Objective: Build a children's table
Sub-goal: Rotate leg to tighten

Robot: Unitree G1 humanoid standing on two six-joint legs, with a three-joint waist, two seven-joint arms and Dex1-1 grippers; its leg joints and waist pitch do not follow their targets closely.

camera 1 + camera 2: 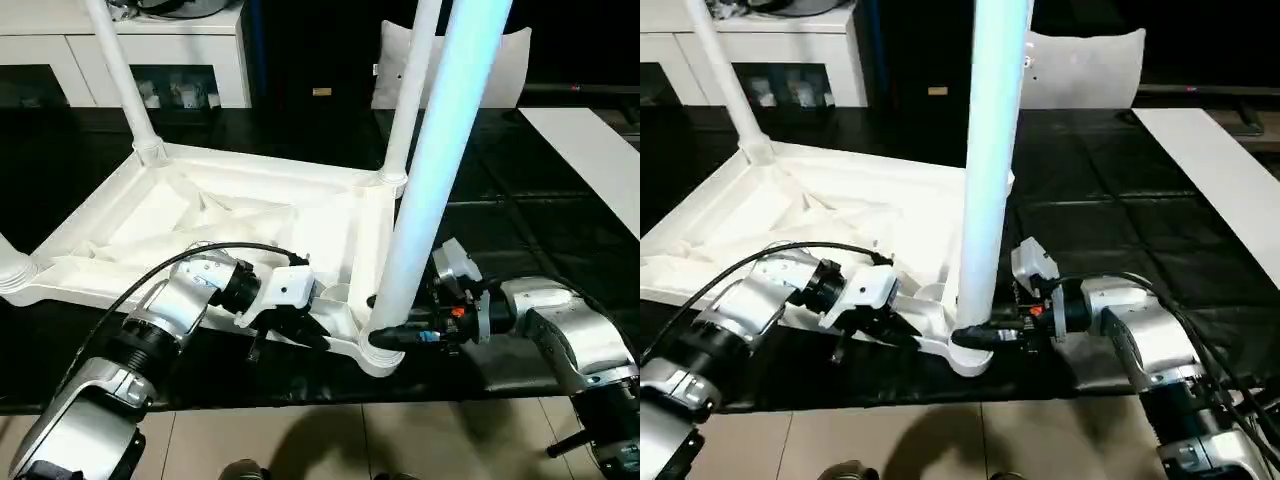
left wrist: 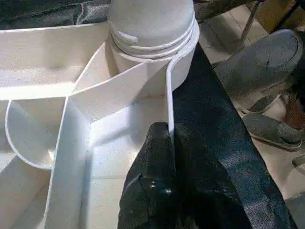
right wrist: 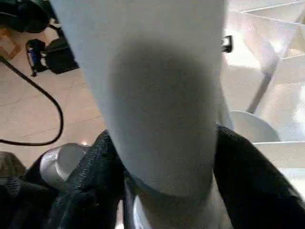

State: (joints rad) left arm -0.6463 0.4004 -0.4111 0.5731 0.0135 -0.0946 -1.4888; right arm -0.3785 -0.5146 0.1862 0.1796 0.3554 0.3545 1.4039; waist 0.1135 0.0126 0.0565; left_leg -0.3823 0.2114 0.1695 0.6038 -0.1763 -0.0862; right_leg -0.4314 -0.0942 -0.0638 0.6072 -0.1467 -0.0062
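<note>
Four legs are countable across my head views on one inverted children's table (image 1: 250,215), which lies ribs-up on the black mat (image 1: 520,220). Left eye view: the near-right leg (image 1: 440,170) stands in its corner socket (image 1: 380,352); two more rise at the far corners, and a fourth base shows at the near-left corner. I judge assembly nearly complete, with seating of this leg remaining. Right eye view: my right gripper (image 1: 992,335) wraps the leg's base just above the socket; my left gripper (image 1: 872,318) sits at the tabletop's near edge. Left wrist view: its fingers (image 2: 159,181) are clenched on the thin white rim (image 2: 170,102) beside the socket. Right wrist view: black fingers (image 3: 252,176) grasp the leg from both sides.
</note>
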